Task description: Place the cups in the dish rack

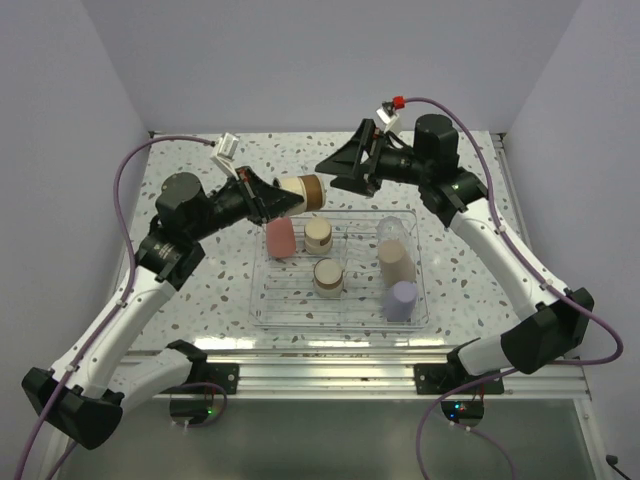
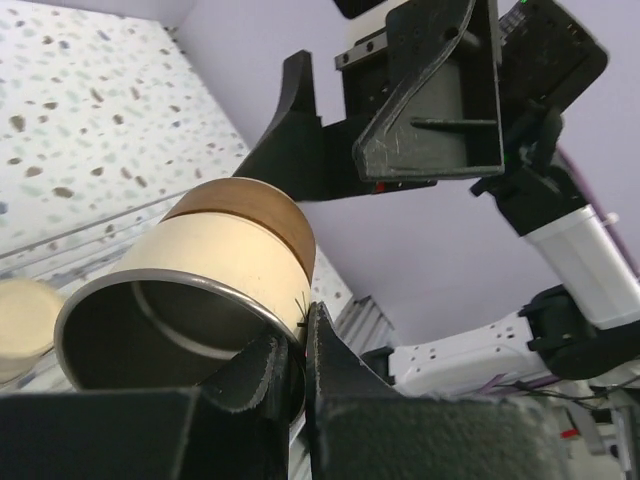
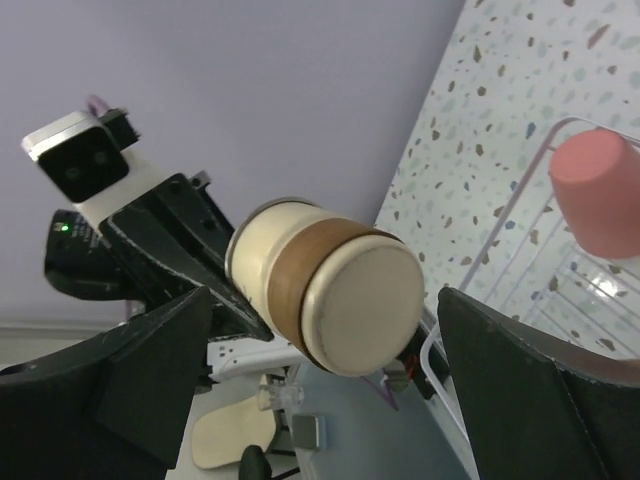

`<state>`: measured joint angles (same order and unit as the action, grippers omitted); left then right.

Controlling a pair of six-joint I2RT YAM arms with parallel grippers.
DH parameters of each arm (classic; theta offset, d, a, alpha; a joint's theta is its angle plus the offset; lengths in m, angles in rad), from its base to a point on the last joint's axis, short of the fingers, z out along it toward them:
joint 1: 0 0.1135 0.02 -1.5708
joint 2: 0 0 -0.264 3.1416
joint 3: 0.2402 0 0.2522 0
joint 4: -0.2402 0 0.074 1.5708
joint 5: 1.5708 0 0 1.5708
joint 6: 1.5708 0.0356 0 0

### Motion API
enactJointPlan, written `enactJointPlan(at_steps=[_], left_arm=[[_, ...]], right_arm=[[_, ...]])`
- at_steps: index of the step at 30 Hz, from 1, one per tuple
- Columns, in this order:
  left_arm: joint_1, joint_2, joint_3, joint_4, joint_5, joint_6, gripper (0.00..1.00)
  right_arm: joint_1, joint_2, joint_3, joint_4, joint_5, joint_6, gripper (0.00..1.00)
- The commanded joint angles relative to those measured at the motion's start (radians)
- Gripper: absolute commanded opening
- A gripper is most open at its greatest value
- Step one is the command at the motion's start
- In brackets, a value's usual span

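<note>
- Above the far left edge of the rack (image 1: 330, 324), the left claw (image 1: 266, 204) pinched the rim of a steel cup (image 1: 300, 192), holding it on its side.
- Right claw (image 1: 330, 176) gaped open just beside that cup's tan base.
- Pink cup (image 1: 280, 238) stood inside the rack.

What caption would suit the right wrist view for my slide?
Left gripper holds a tan-banded steel cup by its rim, base toward the open right gripper, near the dish rack.
</note>
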<state>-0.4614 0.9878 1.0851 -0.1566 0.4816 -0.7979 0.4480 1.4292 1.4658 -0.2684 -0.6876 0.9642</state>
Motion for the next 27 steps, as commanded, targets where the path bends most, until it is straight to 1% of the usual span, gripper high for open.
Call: enactJointPlan(at_steps=[1, 3, 7, 11, 14, 16, 18, 19, 22, 23, 25, 26, 27], left_arm=[[0.012, 0.005, -0.047, 0.414, 0.104, -0.188, 0.00], [0.012, 0.009, -0.059, 0.480, 0.104, -0.217, 0.00], [0.012, 0.031, -0.053, 0.499, 0.101, -0.227, 0.00], [0.012, 0.035, -0.073, 0.574, 0.106, -0.271, 0.00], [0.012, 0.049, -0.065, 0.580, 0.115, -0.277, 0.00], [0.013, 0.054, -0.070, 0.594, 0.121, -0.282, 0.00], [0.012, 0.055, -0.085, 0.620, 0.123, -0.299, 0.00], [0.012, 0.054, -0.090, 0.626, 0.121, -0.302, 0.00], [0.012, 0.052, -0.102, 0.632, 0.100, -0.311, 0.00], [0.012, 0.054, -0.106, 0.634, 0.094, -0.314, 0.00], [0.012, 0.055, -0.111, 0.632, 0.078, -0.319, 0.00], [0.013, 0.057, -0.111, 0.629, 0.075, -0.317, 0.00], [0.013, 0.058, -0.105, 0.606, 0.072, -0.311, 0.03]], right_arm=[[0.020, -0.003, -0.015, 0.195, -0.089, 0.125, 0.98], [0.020, -0.001, -0.044, 0.224, -0.090, 0.152, 0.98], [0.024, -0.007, -0.078, 0.248, -0.090, 0.180, 0.98], [0.024, -0.010, -0.093, 0.242, -0.082, 0.182, 0.98], [0.024, -0.015, -0.102, 0.262, -0.072, 0.205, 0.98], [0.024, -0.015, -0.114, 0.307, -0.070, 0.238, 0.96], [0.026, -0.010, -0.116, 0.349, -0.078, 0.260, 0.88], [0.026, -0.007, -0.114, 0.356, -0.087, 0.272, 0.80], [0.027, -0.004, -0.114, 0.374, -0.092, 0.281, 0.65], [0.029, -0.006, -0.113, 0.374, -0.093, 0.284, 0.53], [0.035, -0.007, -0.116, 0.377, -0.096, 0.283, 0.41], [0.037, -0.009, -0.117, 0.377, -0.098, 0.284, 0.28], [0.035, -0.012, -0.122, 0.377, -0.096, 0.283, 0.23]])
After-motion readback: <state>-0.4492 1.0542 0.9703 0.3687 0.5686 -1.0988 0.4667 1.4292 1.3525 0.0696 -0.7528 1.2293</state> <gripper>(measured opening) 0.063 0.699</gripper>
